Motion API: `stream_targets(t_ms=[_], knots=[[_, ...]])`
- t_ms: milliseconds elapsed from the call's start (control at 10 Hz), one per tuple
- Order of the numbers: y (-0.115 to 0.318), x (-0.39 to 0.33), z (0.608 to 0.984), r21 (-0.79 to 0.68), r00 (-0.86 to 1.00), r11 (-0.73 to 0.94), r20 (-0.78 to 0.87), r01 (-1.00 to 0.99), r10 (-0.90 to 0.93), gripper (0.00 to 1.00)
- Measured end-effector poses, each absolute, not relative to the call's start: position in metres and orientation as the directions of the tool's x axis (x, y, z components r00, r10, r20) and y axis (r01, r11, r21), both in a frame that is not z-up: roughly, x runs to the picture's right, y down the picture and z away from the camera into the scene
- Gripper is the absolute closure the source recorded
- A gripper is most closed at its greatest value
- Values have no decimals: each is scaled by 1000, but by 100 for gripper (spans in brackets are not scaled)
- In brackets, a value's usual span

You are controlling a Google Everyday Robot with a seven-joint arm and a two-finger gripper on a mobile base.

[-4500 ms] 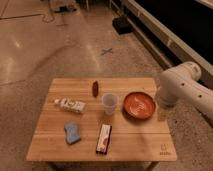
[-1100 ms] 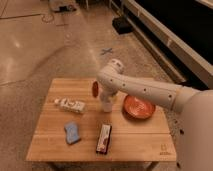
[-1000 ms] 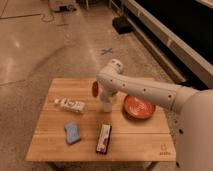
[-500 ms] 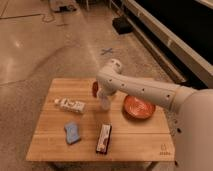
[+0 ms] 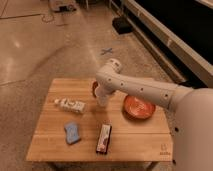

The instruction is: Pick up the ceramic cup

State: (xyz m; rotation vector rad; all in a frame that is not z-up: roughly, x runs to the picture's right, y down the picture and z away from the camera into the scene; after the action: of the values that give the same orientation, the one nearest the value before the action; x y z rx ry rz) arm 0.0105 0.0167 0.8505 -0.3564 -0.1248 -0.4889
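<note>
The cup [image 5: 104, 103] hangs just off the surface, left of the bowl [image 5: 139, 107], and is almost wholly hidden. The end effector [image 5: 102, 96] hangs right over it, so close that the two pale shapes merge. The end effector is clamped on the cup. The step in hand looks like the lift. The next move calls for keeping the firm hold on the tapered wall and a straight lift further clear of the surface [image 5: 145, 145], without tipping the cup towards the bowl.
</note>
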Motion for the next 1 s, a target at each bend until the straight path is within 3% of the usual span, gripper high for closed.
stream_targets(t_ms=[200,300,900,1000], knots=[[6,8,842,-293,875,826,204,482,-438,79],[4,9,842,-293,875,825,204,483,-439,80],[-13,5,828,-273,870,827,209,491,-447,77],[-15,5,825,-274,869,827,210,491,-447,72]])
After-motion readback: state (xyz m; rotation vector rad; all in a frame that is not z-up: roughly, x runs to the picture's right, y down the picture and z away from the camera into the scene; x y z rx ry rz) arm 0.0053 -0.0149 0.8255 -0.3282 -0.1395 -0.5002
